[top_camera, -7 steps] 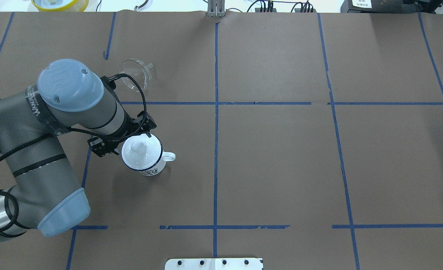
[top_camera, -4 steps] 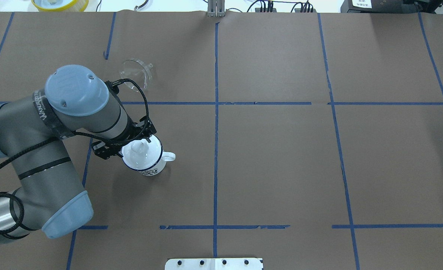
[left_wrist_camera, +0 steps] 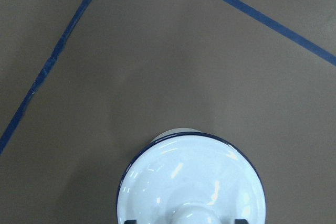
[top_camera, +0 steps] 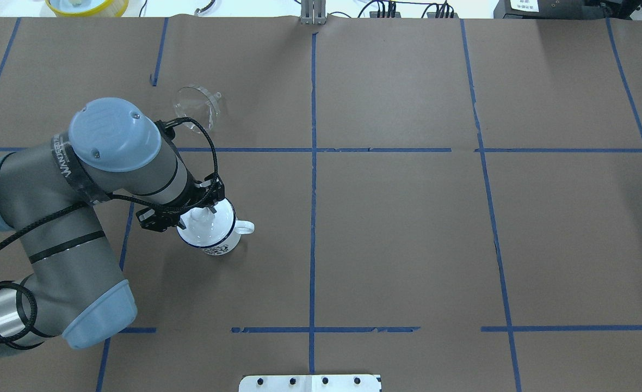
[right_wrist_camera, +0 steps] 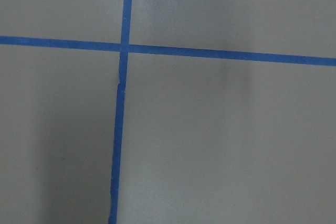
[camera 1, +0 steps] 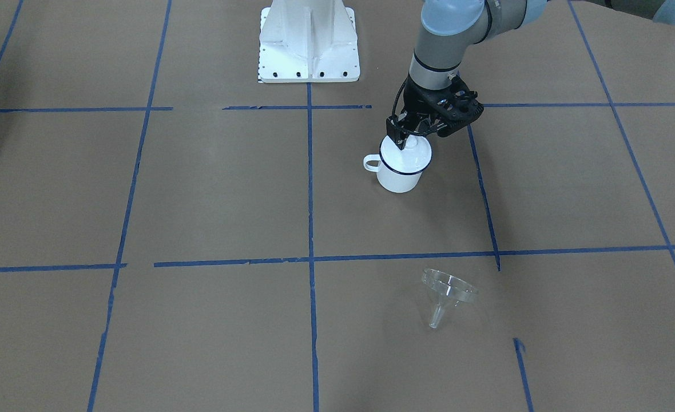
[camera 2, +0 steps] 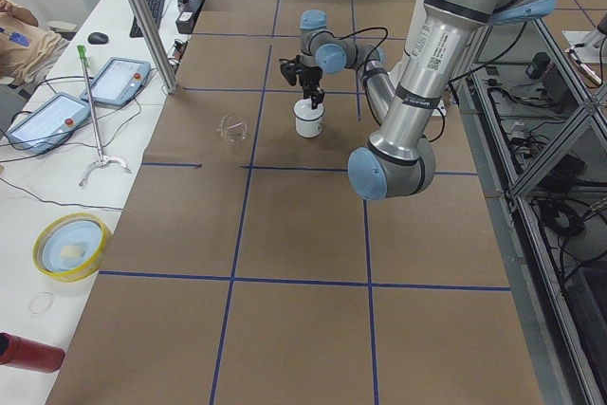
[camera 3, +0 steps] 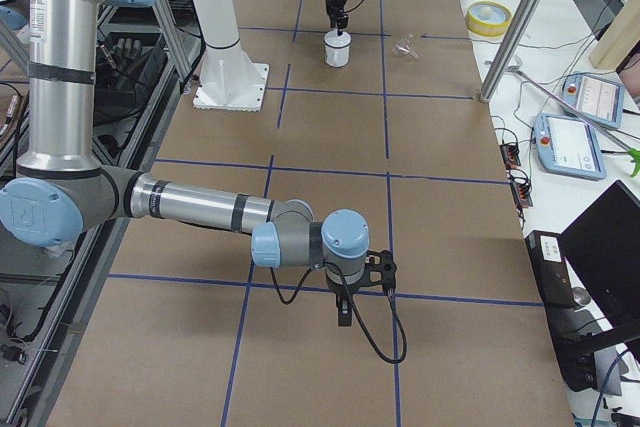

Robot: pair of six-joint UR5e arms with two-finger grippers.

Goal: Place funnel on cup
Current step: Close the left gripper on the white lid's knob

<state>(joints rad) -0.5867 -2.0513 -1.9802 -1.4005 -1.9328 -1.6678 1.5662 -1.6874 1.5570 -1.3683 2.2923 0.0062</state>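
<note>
The cup [top_camera: 218,246] is a white enamel mug with a dark blue rim, handle to the right, and it also shows in the front view [camera 1: 397,178]. A white domed lid [top_camera: 212,226] with a knob sits on it. My left gripper [top_camera: 205,210] hangs right over the lid, its jaws apart on either side of the knob; the dark fingertips [left_wrist_camera: 130,222] show beside the knob in the left wrist view. The clear funnel [top_camera: 195,106] lies on its side on the table beyond the cup, untouched [camera 1: 449,289]. My right gripper [camera 3: 343,313] hovers low over the table far away; it is open.
The brown paper table [top_camera: 397,228] carries a blue tape grid. A white mount plate [camera 1: 309,40] stands at the robot's base. A yellow-rimmed dish [top_camera: 87,5] sits off the far edge. My left arm's wrist [top_camera: 114,136] hangs over the area beside the funnel.
My left gripper has come down a little over the lid's knob. The cup, lid and funnel have not moved.
</note>
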